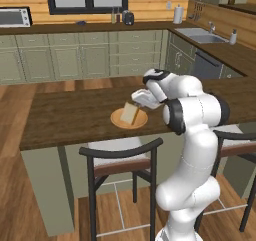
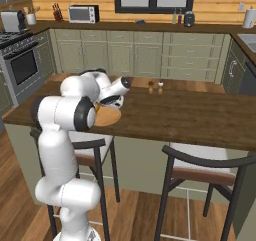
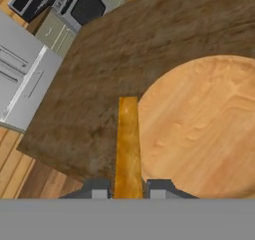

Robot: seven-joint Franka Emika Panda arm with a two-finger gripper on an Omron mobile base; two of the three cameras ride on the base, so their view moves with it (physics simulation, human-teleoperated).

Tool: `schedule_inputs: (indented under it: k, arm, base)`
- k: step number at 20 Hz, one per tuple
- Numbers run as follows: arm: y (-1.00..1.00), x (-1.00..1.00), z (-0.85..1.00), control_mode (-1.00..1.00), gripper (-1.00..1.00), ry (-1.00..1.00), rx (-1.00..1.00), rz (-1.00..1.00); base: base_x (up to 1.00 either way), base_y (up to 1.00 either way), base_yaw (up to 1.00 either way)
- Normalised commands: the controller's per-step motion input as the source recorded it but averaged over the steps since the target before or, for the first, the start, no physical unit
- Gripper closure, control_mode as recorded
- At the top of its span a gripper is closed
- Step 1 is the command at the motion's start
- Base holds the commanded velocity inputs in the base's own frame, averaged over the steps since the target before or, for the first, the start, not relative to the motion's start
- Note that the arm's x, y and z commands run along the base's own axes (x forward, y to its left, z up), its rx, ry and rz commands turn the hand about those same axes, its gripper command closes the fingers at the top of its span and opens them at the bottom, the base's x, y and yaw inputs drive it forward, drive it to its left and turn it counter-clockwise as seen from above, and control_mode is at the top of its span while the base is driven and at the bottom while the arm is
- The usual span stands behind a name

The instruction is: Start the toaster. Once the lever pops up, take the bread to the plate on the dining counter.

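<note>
matt wood-grain dining counter (image 3: 129, 50), smooth wooden plate (image 3: 209, 129)

Two stools (image 1: 122, 157) face the counter; possibly shakers (image 2: 155, 87) on top.

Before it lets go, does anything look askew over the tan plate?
Yes: the small tan bread slice stands tilted on edge in the tool, over the round tan-orange plate's near rim on the dark wood counter, not lying flat.
</note>
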Motion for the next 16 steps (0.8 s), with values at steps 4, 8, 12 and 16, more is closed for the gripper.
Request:
schedule_inputs:
  k: [4,8,12,16]
  arm:
    - [0.0,0.24,-0.29,-1.0,1.0,0.0,0.0,0.0]
    - [0.0,0.15,-0.32,-1.0,1.0,0.0,0.0,0.0]
    - [0.0,0.29,-0.03,-1.0,1.0,0.0,0.0,0.0]
    - [0.0,0.32,0.0,-1.0,1.0,0.0,0.0,0.0]
  base:
    - [0.0,0.0,0.0]
    - [0.0,0.0,0.0]
    - [0.0,0.0,0.0]
    - [0.0,0.0,0.0]
